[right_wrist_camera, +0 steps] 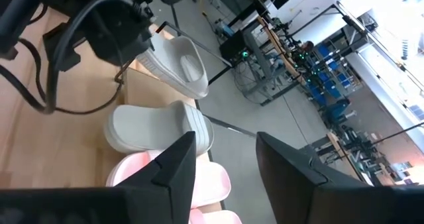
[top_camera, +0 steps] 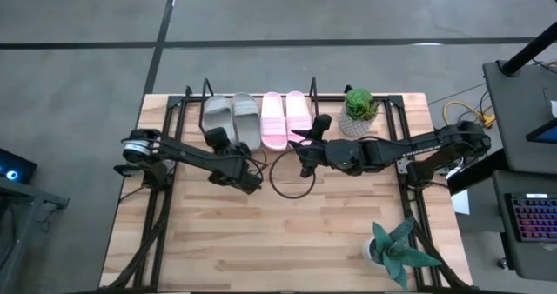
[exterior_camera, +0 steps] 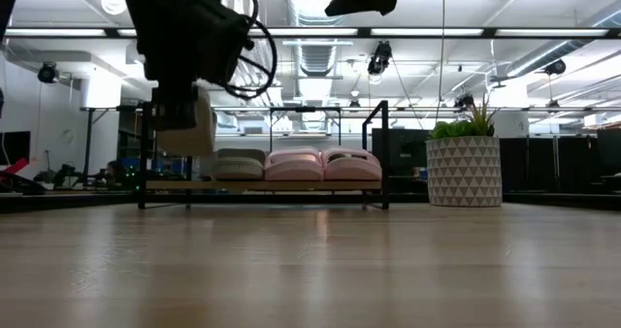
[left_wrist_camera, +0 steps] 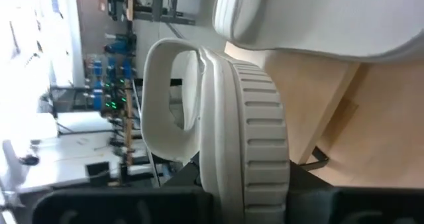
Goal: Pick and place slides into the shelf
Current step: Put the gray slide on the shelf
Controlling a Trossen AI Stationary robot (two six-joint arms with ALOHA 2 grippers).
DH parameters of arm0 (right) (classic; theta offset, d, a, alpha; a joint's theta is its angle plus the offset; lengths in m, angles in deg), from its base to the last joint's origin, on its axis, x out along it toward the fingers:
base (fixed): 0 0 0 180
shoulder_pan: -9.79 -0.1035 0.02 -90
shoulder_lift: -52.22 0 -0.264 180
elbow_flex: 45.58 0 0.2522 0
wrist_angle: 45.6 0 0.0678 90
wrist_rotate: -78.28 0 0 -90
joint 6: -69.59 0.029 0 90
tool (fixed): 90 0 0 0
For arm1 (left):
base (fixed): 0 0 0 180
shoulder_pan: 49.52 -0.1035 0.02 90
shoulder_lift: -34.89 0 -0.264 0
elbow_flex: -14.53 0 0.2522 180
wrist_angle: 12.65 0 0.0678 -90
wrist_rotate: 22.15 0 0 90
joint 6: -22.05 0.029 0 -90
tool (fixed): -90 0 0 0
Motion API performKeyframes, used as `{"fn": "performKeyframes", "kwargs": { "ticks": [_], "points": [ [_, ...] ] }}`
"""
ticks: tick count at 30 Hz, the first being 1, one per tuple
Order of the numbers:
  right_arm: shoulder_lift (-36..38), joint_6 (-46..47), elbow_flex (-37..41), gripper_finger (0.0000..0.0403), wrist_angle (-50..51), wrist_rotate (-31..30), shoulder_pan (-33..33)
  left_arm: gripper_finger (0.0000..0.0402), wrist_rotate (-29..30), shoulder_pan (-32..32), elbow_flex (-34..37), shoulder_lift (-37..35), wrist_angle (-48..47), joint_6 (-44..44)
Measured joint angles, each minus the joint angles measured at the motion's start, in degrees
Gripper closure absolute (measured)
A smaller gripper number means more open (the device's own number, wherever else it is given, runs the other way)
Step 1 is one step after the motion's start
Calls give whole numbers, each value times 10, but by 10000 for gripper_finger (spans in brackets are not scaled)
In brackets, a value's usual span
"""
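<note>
Slides (top_camera: 287,118): three rest on shelf (top_camera: 178,110) near plant (top_camera: 359,110); left jaws (top_camera: 214,139) grip the fourth, right jaws (top_camera: 315,129) parted.

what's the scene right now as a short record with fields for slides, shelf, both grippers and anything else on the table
slides on shelf: pink pair and one grey slide, side by side
slide in transit: second grey slide, held on edge above the shelf's empty left end
shelf: at the table's far edge, one slot unfilled
left gripper: shut on the second grey slide
right gripper: open, empty, raised near the pink pair
other items: round potted plant right of the shelf; spiky plant at the near right corner
</note>
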Motion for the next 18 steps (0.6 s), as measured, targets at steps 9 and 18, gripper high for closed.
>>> {"fn": "performKeyframes", "kwargs": {
  "ticks": [9, 18],
  "points": [
    [0, 2, 8, 258, 3, 0, 0, 373, 50, -9, 19, 15, 10, 23],
    [0, 2, 13, 264, 3, 0, 0, 373, 42, -9, 44, 15, 41, 90]
  ]
}}
